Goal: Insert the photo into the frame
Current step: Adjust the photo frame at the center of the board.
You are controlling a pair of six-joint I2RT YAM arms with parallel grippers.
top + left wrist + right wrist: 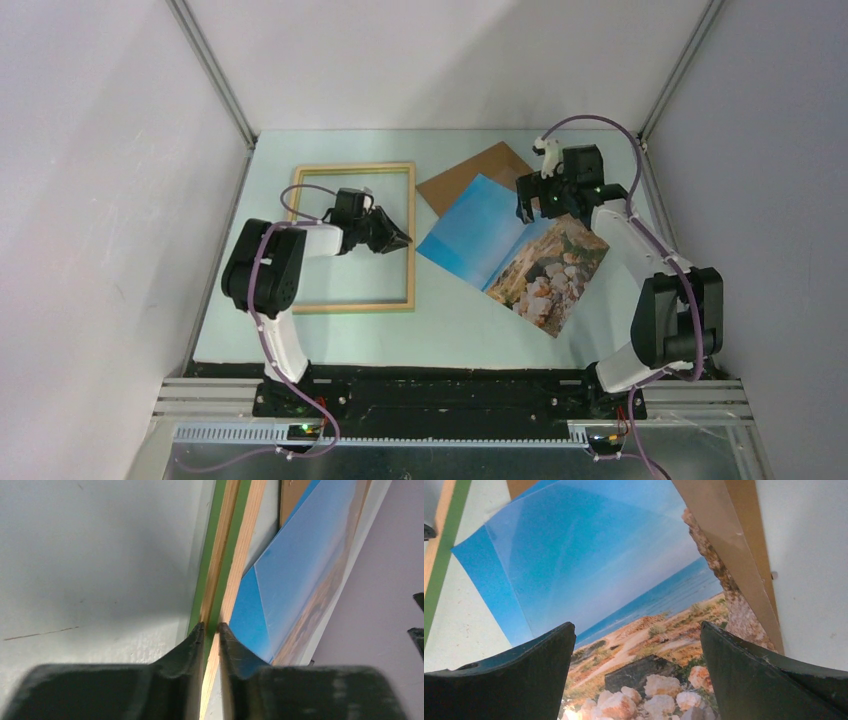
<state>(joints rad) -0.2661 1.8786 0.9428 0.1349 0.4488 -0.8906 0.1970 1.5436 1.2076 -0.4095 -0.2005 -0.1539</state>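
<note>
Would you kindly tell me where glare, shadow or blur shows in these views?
Top external: even light, faint shadows on the table. Left wrist: the near jaws are blurred, and a soft shadow falls beside the frame. Right wrist: a pale sheen washes over the sky of the photo.

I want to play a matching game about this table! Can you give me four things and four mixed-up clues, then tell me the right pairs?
Things:
1. the frame
2. the photo
3. brown board
4. right gripper

Clues:
A. wide open above the photo
B. partly under the photo, at the far side
C. picture side up, to the right of the frame
D. pale wood, with the left gripper astride one rail

Pairs: 1-D, 2-C, 3-B, 4-A
</note>
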